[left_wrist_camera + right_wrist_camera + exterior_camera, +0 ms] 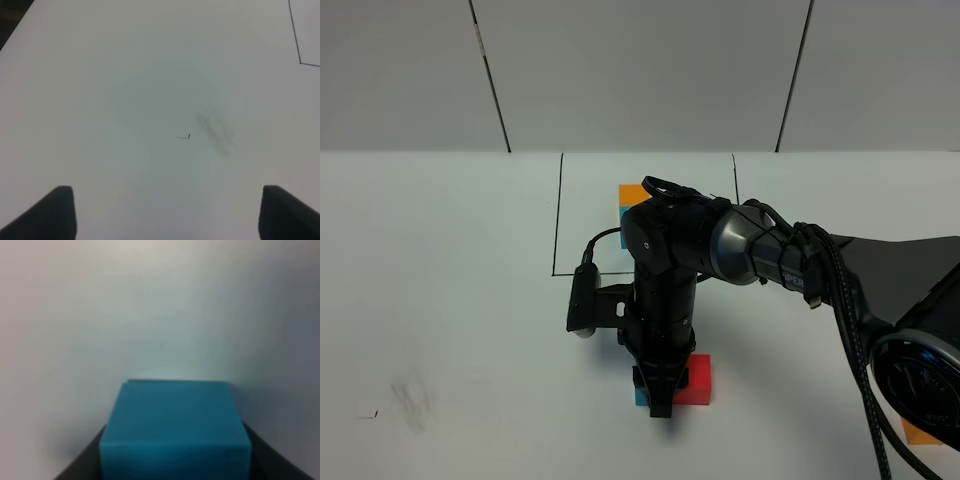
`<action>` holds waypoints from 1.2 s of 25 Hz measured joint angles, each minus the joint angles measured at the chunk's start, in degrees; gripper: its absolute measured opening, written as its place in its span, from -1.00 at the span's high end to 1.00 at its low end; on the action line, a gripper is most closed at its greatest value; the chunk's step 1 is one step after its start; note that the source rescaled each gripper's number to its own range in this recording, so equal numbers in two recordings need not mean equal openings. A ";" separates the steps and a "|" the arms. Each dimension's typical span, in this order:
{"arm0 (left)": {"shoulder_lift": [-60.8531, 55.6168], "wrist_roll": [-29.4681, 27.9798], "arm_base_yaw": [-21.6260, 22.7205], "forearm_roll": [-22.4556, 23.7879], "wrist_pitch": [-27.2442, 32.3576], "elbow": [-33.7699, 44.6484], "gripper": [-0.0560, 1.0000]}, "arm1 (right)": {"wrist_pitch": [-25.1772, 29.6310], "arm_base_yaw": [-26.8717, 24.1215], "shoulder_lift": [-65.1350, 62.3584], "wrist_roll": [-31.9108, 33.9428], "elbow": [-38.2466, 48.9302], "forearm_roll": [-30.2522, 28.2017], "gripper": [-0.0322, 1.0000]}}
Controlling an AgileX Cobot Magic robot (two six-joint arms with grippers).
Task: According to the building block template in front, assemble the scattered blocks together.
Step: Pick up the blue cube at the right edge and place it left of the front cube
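Observation:
My right gripper (pixel 660 398) points straight down at the near middle of the table, shut on the blue block (pixel 175 432). In the right wrist view its dark fingers (pixel 82 467) flank the cube. From above only a sliver of that blue block (pixel 639 395) shows, touching the red block (pixel 697 380) on its right. The orange block (pixel 923 433) lies at the near right edge, partly hidden by the arm base. The template (pixel 632 194) shows its orange and blue cubes behind the arm; its red cube is hidden. My left gripper (pixel 165 215) hangs open over bare table.
A thin black rectangle line (pixel 559 215) borders the template area at the back. A small black mark (pixel 188 136) and a grey smudge (pixel 215 131) lie on the white table at the near left. The right arm (pixel 770 250) stretches across from the right.

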 joint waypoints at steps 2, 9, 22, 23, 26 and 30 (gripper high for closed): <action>0.00 0.00 0.00 0.00 0.00 0.00 -0.65 | 0.00 0.00 0.00 0.52 0.00 0.00 0.92; 0.00 0.00 0.00 0.00 0.00 0.00 -0.65 | 0.00 0.00 0.00 1.44 0.00 0.05 0.92; 0.00 0.00 0.00 0.00 0.00 0.00 -0.65 | 0.02 0.00 0.00 1.68 0.00 0.05 0.91; 0.00 0.00 0.00 0.00 0.00 0.00 -0.65 | 0.02 0.00 0.00 1.68 0.00 0.05 0.91; 0.00 0.00 0.00 0.00 0.00 0.00 -0.65 | 0.07 0.00 0.00 1.68 0.00 0.05 0.91; 0.00 0.00 0.00 0.00 0.00 0.00 -0.65 | 0.80 0.00 0.00 1.68 0.00 0.05 0.85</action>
